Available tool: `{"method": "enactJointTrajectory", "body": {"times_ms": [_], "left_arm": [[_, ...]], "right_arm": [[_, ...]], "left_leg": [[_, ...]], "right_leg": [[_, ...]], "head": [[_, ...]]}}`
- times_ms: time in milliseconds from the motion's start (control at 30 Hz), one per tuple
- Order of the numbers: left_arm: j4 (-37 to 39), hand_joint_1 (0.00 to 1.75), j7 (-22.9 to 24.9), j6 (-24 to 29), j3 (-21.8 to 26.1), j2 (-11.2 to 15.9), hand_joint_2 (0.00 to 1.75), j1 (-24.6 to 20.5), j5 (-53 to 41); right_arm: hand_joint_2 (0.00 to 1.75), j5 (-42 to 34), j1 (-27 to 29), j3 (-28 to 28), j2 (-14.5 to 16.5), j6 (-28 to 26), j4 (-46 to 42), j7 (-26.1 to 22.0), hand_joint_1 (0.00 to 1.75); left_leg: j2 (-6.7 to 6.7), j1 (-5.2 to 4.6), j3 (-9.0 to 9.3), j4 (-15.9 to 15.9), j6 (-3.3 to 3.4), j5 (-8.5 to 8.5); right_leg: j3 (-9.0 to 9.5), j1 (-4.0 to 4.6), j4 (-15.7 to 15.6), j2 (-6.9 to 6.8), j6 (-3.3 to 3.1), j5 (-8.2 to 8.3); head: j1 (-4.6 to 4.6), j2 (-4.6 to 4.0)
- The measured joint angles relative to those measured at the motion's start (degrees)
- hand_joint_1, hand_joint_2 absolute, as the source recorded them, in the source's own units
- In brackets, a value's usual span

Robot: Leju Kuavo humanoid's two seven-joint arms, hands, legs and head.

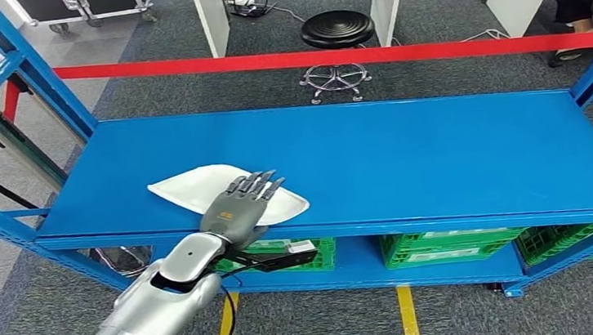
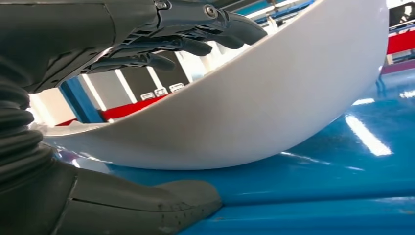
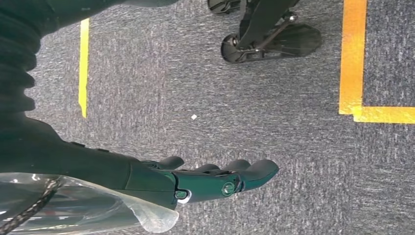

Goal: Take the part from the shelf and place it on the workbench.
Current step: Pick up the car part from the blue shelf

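Your left robot hand (image 1: 241, 206) lay on the white part (image 1: 197, 187), fingers above, thumb below, near the blue shelf's (image 1: 407, 157) front edge. Your right robot hand (image 3: 195, 181) hung open, holding nothing.

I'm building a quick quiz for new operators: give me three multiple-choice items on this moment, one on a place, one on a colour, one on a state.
1. Where does the white part lie?
A. on the blue shelf top
B. in a green crate
C. on the floor

2. What colour is the tape beyond the shelf?
A. yellow
B. red
C. white

3. What is the left hand doing?
A. hanging beside the robot
B. carrying the part in the air
C. reaching over the part, thumb below its rim

Key: 1 A, it rests near the shelf's front edge; 2 B, the red tape spans the view; 3 C, fingers lie above the part.
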Motion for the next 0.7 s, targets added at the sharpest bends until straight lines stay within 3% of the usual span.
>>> {"method": "enactJointTrajectory", "body": {"times_ms": [133,200,233,333,400,500,700], "left_arm": [[0.87,0.3,0.31,-0.13,-0.01,-0.23,1.75,-0.6,0.01],[1.48,0.43,0.71,-0.33,-0.02,-0.37,1.75,-1.0,-0.03],[1.92,0.55,0.93,-0.45,-0.03,-0.44,1.75,-1.28,-0.05],[3.35,1.3,1.39,-0.89,-0.03,-0.69,1.75,-2.04,-0.02],[4.32,1.59,1.63,-1.09,-0.03,-0.91,1.75,-2.29,0.01],[5.8,1.75,1.9,-1.35,0.0,-1.11,1.75,-2.64,0.0],[7.82,1.75,2.3,-1.62,0.12,-1.02,1.75,-3.65,-0.1]], "right_arm": [[1.75,0.17,-0.02,-0.02,0.0,0.05,0.0,0.0,0.0],[1.75,0.3,-0.03,-0.02,0.0,0.07,0.0,0.02,0.0],[1.75,0.38,-0.04,-0.03,0.0,0.09,0.0,0.06,0.0],[1.75,0.54,-0.08,-0.04,0.0,0.19,0.0,0.2,0.0],[1.75,0.6,-0.13,-0.04,0.0,0.25,0.0,0.24,0.0],[1.75,0.68,-0.24,-0.05,0.0,0.29,0.0,0.26,0.0],[1.75,0.69,-0.16,-0.06,0.0,0.32,0.0,0.33,0.0]], "left_leg": [[0.0,0.0,0.01,0.0,0.0,0.0],[0.0,-0.01,0.01,0.0,0.01,0.01],[0.0,-0.01,0.01,0.0,0.01,0.01],[0.0,-0.04,0.02,0.0,0.04,0.04],[-0.01,-0.06,0.03,0.0,0.06,0.04],[-0.02,-0.07,0.04,0.0,0.09,0.08],[0.0,-0.08,0.02,0.03,0.14,0.29]], "right_leg": [[0.02,0.0,0.0,-0.01,0.0,0.0],[0.04,0.0,0.0,-0.02,0.01,0.02],[0.05,0.0,0.0,-0.02,0.02,0.03],[0.14,-0.02,0.0,-0.05,0.05,0.04],[0.21,-0.03,-0.01,-0.09,0.05,0.05],[0.25,-0.04,-0.02,-0.1,0.13,0.12],[0.2,-0.05,-0.02,-0.04,0.2,0.32]], "head": [[-0.01,-0.01],[0.0,0.0],[-0.01,0.0],[-0.01,0.0],[-0.01,0.0],[0.0,0.01],[-0.01,0.0]]}}
